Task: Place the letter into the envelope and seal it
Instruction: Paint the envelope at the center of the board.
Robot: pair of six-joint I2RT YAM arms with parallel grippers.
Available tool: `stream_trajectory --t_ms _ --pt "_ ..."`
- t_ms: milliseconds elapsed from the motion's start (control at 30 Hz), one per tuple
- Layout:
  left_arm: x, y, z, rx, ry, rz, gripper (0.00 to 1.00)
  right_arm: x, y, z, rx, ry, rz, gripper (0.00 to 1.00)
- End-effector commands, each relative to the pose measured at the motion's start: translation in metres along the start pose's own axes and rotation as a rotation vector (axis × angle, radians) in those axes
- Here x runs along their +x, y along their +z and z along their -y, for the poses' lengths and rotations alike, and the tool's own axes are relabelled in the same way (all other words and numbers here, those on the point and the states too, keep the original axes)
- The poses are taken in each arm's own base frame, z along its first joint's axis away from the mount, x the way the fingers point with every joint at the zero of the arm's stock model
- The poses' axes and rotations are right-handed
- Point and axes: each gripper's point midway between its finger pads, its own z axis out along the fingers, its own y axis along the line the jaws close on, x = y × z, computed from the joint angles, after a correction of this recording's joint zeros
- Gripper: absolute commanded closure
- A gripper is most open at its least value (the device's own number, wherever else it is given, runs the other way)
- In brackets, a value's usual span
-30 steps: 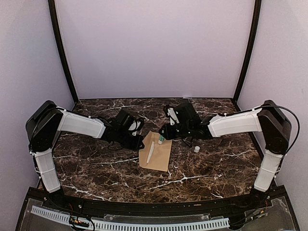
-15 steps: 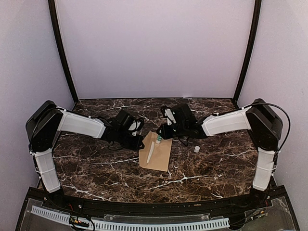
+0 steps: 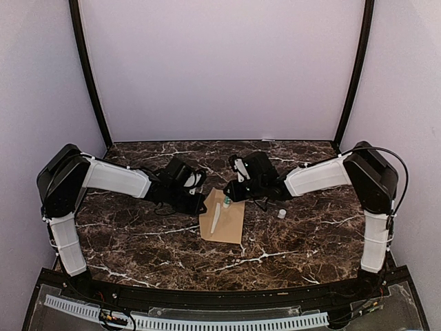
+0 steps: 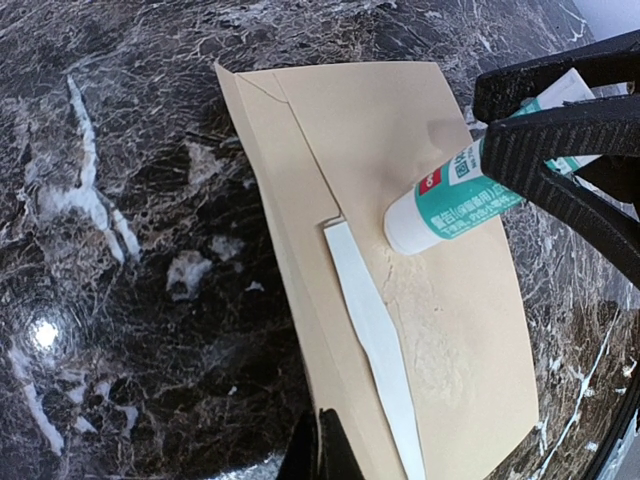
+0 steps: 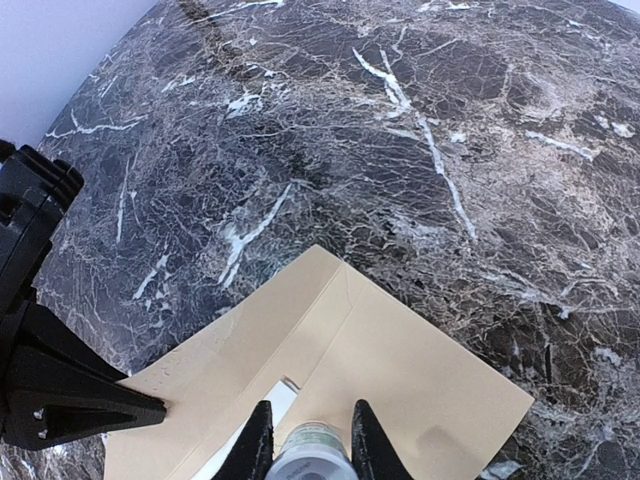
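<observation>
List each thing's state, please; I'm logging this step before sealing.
envelope: edge bent up, glue smeared on it
glue stick: uncapped, tip on envelope
white cap: off, lying apart
white strip: lying on envelope
left gripper: jaws shut, at envelope edge
right gripper: jaws shut on glue stick

Matt kraft-paper envelope (image 4: pixel 380 130); glossy marble table (image 4: pixel 120 120); plastic glue stick (image 4: pixel 450 205).

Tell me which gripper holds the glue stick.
The right gripper, clamped on the glue stick over the envelope; the left gripper is shut at its edge.
</observation>
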Motion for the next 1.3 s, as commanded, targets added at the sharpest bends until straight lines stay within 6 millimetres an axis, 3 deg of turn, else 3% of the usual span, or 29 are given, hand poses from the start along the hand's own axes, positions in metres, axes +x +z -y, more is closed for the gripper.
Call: stream_trajectory --t_ms 0,467,1267 --pt "-0.006 -0.007 0.003 0.006 0.005 0.020 1.00 -0.002 0.002 0.000 -0.013 -0.008 0.001 1.00" --pt "-0.013 -0.006 0.003 -0.009 -0.001 0.025 1.00 0.024 -0.010 -0.008 -0.057 0.010 -0.061 1.00" --pt "-0.017 -0.006 0.005 -0.005 0.016 0.035 1.00 0.038 -0.020 -0.028 -0.079 0.025 -0.098 1.00"
